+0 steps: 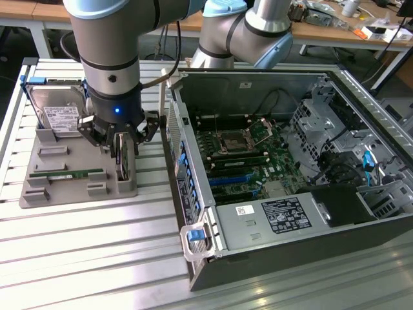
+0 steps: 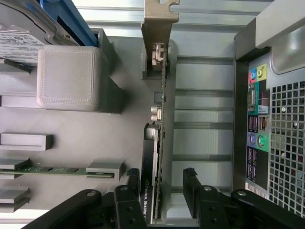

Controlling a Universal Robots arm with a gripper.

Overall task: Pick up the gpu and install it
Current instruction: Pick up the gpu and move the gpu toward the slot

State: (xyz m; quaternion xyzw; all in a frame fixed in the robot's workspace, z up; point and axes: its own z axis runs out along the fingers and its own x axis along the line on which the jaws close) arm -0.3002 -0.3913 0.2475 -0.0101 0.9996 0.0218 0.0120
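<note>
The gripper [image 2: 162, 174] sits low over the gpu [image 2: 153, 143], its black fingers [image 2: 132, 183] apart, one on each side of the card and not clamped. The finger on the cooler side is just beside that face; whether it touches I cannot tell. The other stands clear of the board's back.

The gpu stands on its long edge in a slot of the grey tray [image 2: 124, 138]. Its long axis runs away from the fingers, near to far in the exterior view, parallel to the back of the case [image 2: 286, 143]. It is a thin dark card with a black cooler face bearing pale lettering. The silver bracket [image 2: 159, 19] is at the far end, and the fingers straddle the other end.

In the tray, at the exterior view's left, lie the memory stick [image 1: 64, 174] and, farther, the hard drive [image 1: 61, 116]. The open case is at the exterior view's right, on the slatted table [image 1: 97, 258].
</note>
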